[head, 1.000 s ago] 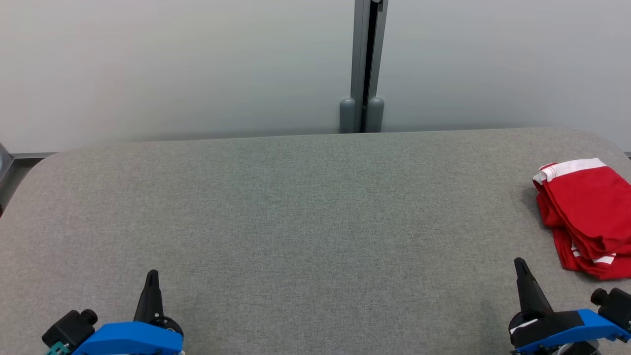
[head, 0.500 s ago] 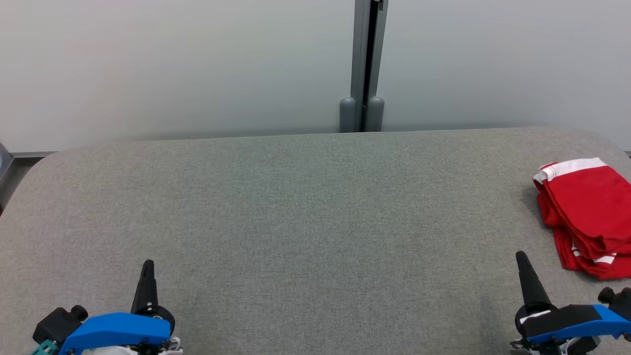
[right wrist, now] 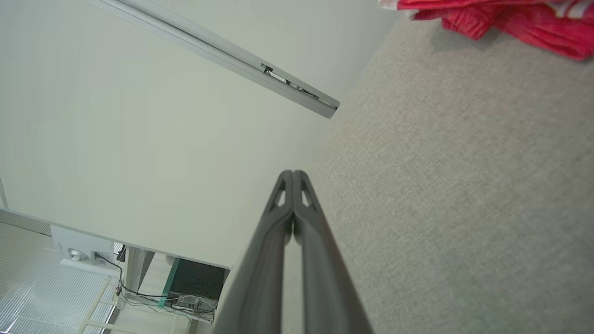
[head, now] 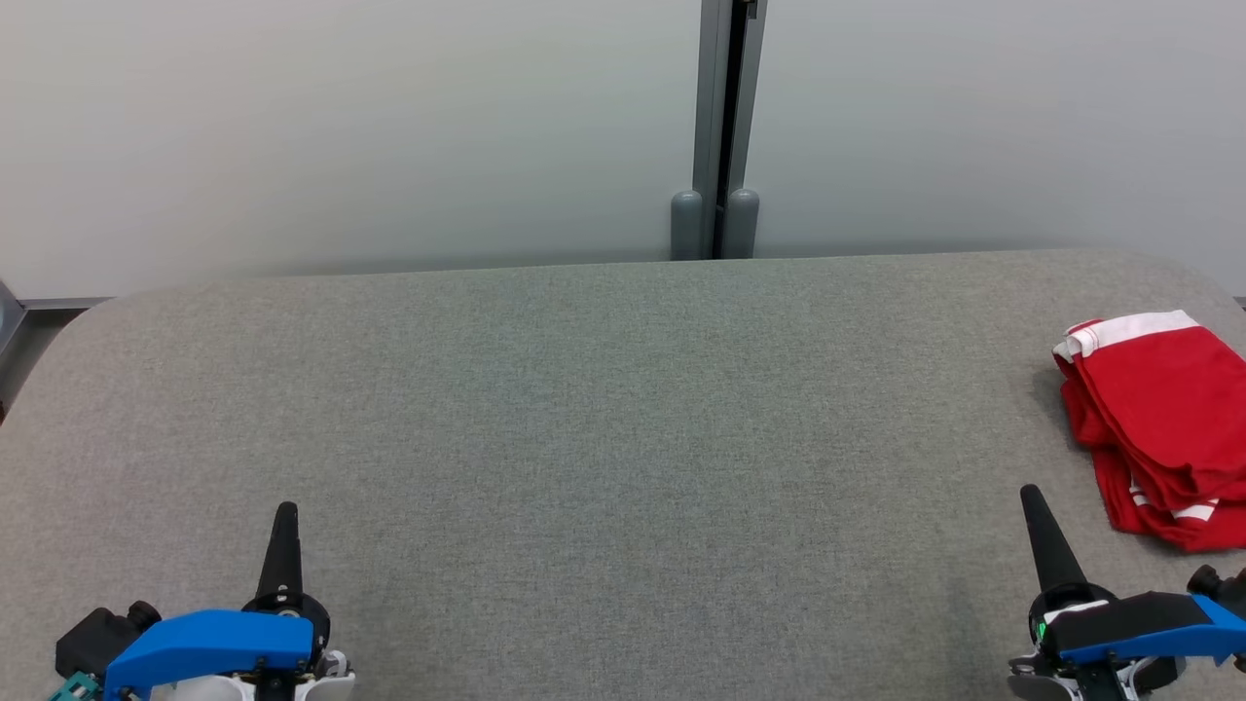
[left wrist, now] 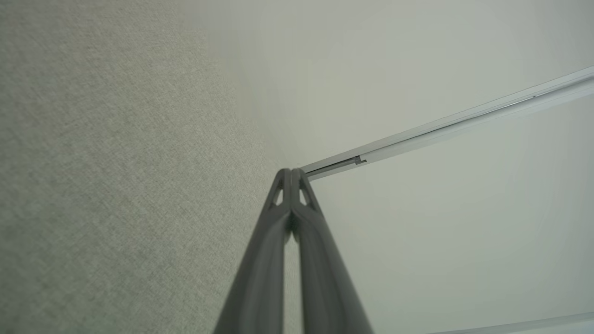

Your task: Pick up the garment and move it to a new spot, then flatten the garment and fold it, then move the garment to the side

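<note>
Head view, we're pretty much done we reckon: garment [head: 1158, 419] sits folded far right on the counter [head: 584, 438], left fingers [head: 282, 555] and right fingers [head: 1044, 545] pressed together, empty.

The counter [head: 623, 438] is basically one big open stretch of grey fabric, with loads of room across the middle and the whole left side. The one thing lying on it is the folded red garment [head: 1158, 419], way over at the right edge. It's ahead and to the right of the right gripper [head: 1028, 495], near it but not touching. The left gripper [head: 285, 510] has free counter ahead and to both sides. The far side is closed off by a pale wall [head: 341, 127], with a grey post [head: 717, 117] standing right behind the back edge.
</note>
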Controlling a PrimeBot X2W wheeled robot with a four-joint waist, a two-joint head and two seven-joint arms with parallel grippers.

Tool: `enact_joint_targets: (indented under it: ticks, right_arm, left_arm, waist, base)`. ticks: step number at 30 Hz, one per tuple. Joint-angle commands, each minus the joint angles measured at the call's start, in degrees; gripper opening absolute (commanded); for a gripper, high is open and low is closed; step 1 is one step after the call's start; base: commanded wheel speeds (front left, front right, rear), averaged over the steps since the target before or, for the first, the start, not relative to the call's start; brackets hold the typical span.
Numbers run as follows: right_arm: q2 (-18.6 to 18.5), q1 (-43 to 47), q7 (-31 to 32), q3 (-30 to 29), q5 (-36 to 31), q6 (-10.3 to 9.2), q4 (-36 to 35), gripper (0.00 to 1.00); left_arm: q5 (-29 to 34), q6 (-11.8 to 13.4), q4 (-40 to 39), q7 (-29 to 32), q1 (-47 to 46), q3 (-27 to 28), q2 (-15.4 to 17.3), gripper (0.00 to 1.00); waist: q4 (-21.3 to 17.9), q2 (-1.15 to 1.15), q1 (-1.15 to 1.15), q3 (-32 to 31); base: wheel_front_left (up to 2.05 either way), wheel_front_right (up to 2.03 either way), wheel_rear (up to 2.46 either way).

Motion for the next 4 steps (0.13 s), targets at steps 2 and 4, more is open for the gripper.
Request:
enact_joint_targets:
  ticks: [2, 4]
  right_arm:
    - [0.0, -1.4, 0.4, -0.2, 2.3, 0.02, -0.8, 0.00]
    - [0.0, -1.5, 0.7, -0.2, 3.5, 0.02, -0.8, 0.00]
  left_arm:
    - [-1.8, -0.3, -0.9, 0.7, -1.5, 0.4, 0.1, 0.00]
    - [-2.8, -0.3, -1.1, 1.0, -1.6, 0.6, 0.1, 0.00]
  waist:
    - [0.0, 0.00, 0.00, 0.0]
    - [0.0, 0.00, 0.00, 0.0]
  base:
    - [0.00, 0.00, 0.00]
    - [0.00, 0.00, 0.00]
